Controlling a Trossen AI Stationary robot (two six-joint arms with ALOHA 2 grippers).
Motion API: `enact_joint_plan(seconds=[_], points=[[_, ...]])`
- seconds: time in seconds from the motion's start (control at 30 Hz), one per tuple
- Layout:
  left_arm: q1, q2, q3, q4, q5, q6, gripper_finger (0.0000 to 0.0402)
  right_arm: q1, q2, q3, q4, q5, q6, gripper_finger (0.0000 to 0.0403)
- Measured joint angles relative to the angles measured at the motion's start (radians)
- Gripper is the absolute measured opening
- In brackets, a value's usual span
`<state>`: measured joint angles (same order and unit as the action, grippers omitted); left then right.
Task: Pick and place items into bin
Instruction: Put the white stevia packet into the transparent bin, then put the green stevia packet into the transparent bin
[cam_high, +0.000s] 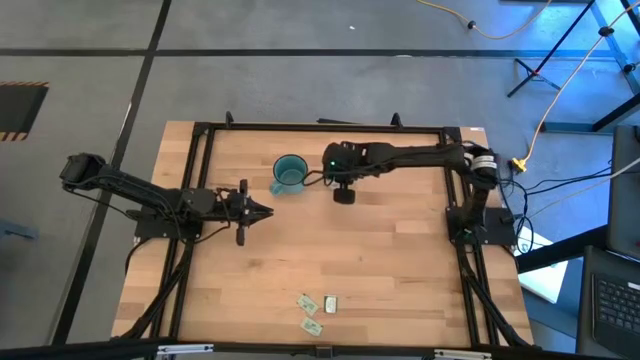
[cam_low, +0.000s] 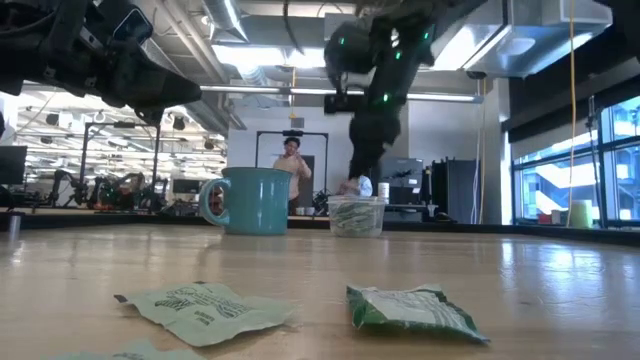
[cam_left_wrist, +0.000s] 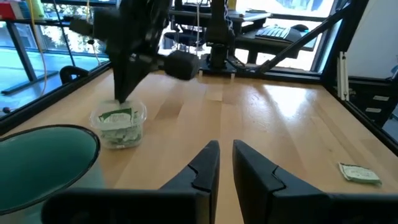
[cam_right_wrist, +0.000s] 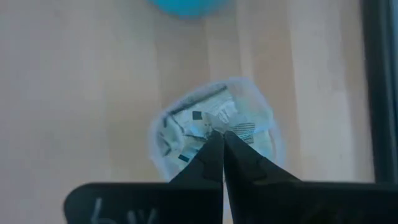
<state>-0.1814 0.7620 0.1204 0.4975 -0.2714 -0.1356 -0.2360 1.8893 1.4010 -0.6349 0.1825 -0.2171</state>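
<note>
The clear cup (cam_low: 357, 216) stands on the table beside the teal mug (cam_low: 245, 200) and is filled with pale green and silver packets (cam_right_wrist: 186, 134). My right gripper (cam_right_wrist: 219, 133) points down into the cup's mouth, shut on a packet. Three more packets (cam_high: 318, 306) lie flat near the table's near edge, two of them close up in the low view (cam_low: 205, 306) (cam_low: 410, 308). My left gripper (cam_left_wrist: 224, 149) hovers over the table left of the mug, its fingers a narrow gap apart, touching nothing. My right gripper comes from above, pointing down, and pinches a pale printed packet (cam_right_wrist: 239, 128) between its two fingertips at the top of the cup. The fingers hide which edge they have. The packet sits at the cup's rim, on the heap inside.
The teal mug (cam_high: 290, 172) stands just left of the cup. A black frame (cam_high: 200, 180) runs along the table's left, far and right sides. Bare wood lies between the arms and the loose packets. A person stands in the room far beyond the table.
</note>
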Motion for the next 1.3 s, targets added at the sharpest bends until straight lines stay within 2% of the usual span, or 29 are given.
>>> enact_joint_plan(seconds=[0.27,0.47,0.67,0.87,1.07,1.13,1.3], points=[[0.0,0.0,0.0,-0.002,0.0,0.0,0.0042,-0.038,0.086,-0.001,0.005,0.0,0.005,0.0004],[0.0,0.0,0.0,-0.003,0.001,0.0,0.0039,-0.038,0.093,-0.001,-0.004,0.0,0.021,0.0019],[0.0,0.0,0.0,-0.003,0.001,0.0,0.0041,-0.036,0.092,-0.001,-0.011,0.006,0.034,0.0057],[0.0,0.0,0.0,-0.003,0.001,0.0,0.0042,-0.035,0.044,0.009,-0.035,0.008,0.081,0.011],[0.0,0.0,0.0,-0.002,0.001,0.0,0.0038,-0.008,-0.077,0.026,-0.058,0.0,0.113,0.0126],[0.0,0.0,0.0,-0.002,0.001,0.0,0.0039,0.021,-0.125,0.026,-0.061,-0.058,0.111,0.0126],[0.0,0.0,0.0,-0.001,0.0,0.0,0.0042,0.156,-0.19,0.027,-0.067,-0.338,0.113,0.0126]])
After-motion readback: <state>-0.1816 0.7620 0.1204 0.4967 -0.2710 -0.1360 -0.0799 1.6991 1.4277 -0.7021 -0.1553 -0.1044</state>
